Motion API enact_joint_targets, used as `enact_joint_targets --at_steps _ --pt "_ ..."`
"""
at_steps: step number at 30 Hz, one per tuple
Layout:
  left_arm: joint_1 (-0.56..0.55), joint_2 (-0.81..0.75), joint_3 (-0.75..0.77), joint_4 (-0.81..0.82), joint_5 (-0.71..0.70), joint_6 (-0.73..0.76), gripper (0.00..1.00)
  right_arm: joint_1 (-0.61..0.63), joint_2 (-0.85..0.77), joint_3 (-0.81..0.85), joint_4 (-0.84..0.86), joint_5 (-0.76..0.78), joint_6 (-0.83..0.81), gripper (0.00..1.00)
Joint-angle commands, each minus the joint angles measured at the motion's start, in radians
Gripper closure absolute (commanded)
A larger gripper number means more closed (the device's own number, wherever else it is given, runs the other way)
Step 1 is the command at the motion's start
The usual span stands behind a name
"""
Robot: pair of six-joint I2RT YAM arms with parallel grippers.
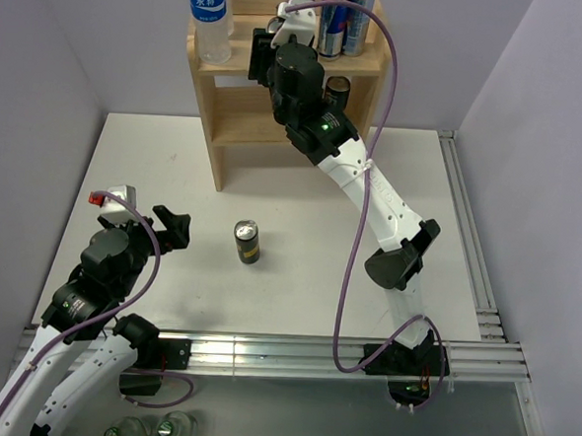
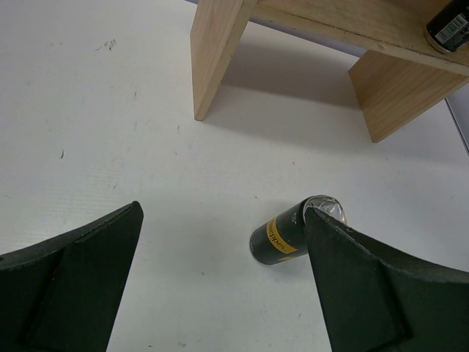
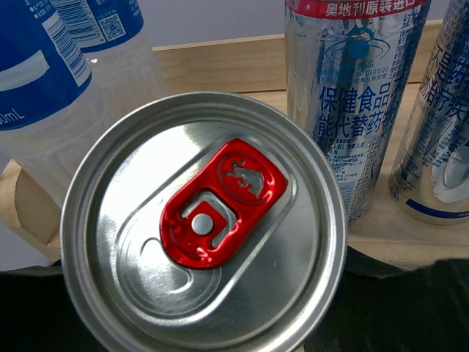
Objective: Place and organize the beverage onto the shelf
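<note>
A red-tabbed can [image 3: 201, 224] is pinched by the right claw [image 1: 270, 41] at the shelf's [image 1: 205, 84] top tier, between two water bottles [image 1: 209, 15] and blue-and-silver cans [image 1: 335, 21], apparently to fill the row. The left claw [image 2: 221, 211] is held spread beside a dark can [image 1: 247, 242] on the table [image 1: 421, 186].

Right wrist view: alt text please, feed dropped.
A silver can top with a red pull tab fills the frame, held in the right gripper. Behind it on the shelf stand two blue-labelled water bottles, left, and two blue-and-silver cans, right.
</note>
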Motion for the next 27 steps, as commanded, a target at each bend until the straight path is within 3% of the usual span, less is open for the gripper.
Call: enact_joint_targets --at_steps 1,16,27 --pt "-0.004 -0.011 0.007 0.008 -0.022 -0.01 0.01 -0.004 0.026 -0.003 0.038 -0.014 0.017 0.58" --pt "-0.003 -0.008 0.009 0.004 -0.029 -0.014 0.01 -0.004 0.075 -0.035 0.05 0.006 0.002 0.42" --pt "-0.003 0.003 0.009 0.002 -0.024 -0.012 0.01 -0.004 0.129 -0.041 0.064 0.018 0.021 0.39"
